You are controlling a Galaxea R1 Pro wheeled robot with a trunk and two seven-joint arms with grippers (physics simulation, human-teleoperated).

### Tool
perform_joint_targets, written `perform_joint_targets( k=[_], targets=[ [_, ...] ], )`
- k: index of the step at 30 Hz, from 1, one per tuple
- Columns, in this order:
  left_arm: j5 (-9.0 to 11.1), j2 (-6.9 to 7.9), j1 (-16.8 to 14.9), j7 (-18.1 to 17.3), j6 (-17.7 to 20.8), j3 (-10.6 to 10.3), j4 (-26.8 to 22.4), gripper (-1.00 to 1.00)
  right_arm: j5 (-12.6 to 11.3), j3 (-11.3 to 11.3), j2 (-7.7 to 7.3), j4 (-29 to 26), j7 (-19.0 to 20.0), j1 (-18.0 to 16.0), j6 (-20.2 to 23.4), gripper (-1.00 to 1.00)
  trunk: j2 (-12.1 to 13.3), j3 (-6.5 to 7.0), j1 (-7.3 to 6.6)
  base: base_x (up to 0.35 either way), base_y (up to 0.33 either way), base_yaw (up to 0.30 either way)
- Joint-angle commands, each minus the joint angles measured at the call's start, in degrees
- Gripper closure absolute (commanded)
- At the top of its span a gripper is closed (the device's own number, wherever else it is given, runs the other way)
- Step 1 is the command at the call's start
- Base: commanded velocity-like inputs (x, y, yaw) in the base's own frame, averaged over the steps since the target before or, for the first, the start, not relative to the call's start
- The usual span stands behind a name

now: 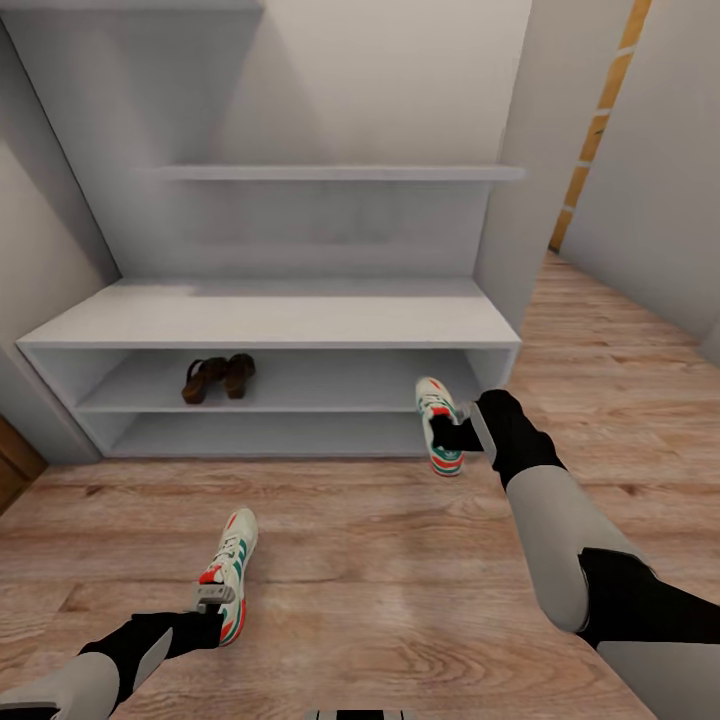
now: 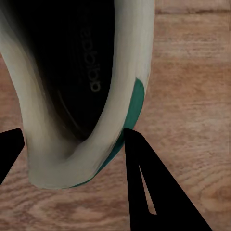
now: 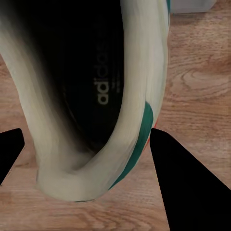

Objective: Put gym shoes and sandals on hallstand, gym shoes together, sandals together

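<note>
One gym shoe (image 1: 236,548) lies low over the corridor floor (image 1: 400,560) at the near left, and my left gripper (image 1: 214,598) is shut on its heel. In the left wrist view the gripper (image 2: 74,139) has a finger pressed against each side of that shoe's (image 2: 132,72) heel. My right gripper (image 1: 452,436) is shut on the other gym shoe (image 1: 436,402), held toe-forward at the hallstand's (image 1: 270,320) right end. In the right wrist view the gripper (image 3: 86,139) clamps the heel of this shoe (image 3: 144,62). The two sandals (image 1: 218,378) stand side by side on the middle shelf.
A higher wall shelf (image 1: 340,173) hangs above the rack's bench top. A white wall panel (image 1: 510,200) borders the rack on the right, with the corridor running on past it. A brown wooden edge (image 1: 12,465) shows at the far left.
</note>
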Motion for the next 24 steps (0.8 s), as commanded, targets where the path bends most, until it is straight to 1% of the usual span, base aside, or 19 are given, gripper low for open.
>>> perform_joint_targets(
  k=[1,12,24],
  targets=[
    [-0.2,0.00,0.0,-0.1,-0.1,0.0,0.0,1.00,-0.1,0.0,0.00,0.0,0.0,0.0,0.0,1.00,0.0,0.00,0.00,0.144,0.160,0.000],
    [-0.2,0.01,0.0,0.0,-0.1,0.0,0.0,1.00,-0.1,0.0,0.01,0.0,0.5,0.0,0.0,1.00,0.0,0.00,0.00,0.136,0.143,0.000],
    [-0.2,0.01,0.0,0.1,-0.4,0.0,0.0,1.00,0.0,0.0,-0.07,0.0,0.5,0.0,0.0,1.00,0.0,0.00,0.00,0.149,0.049,0.000]
  ],
)
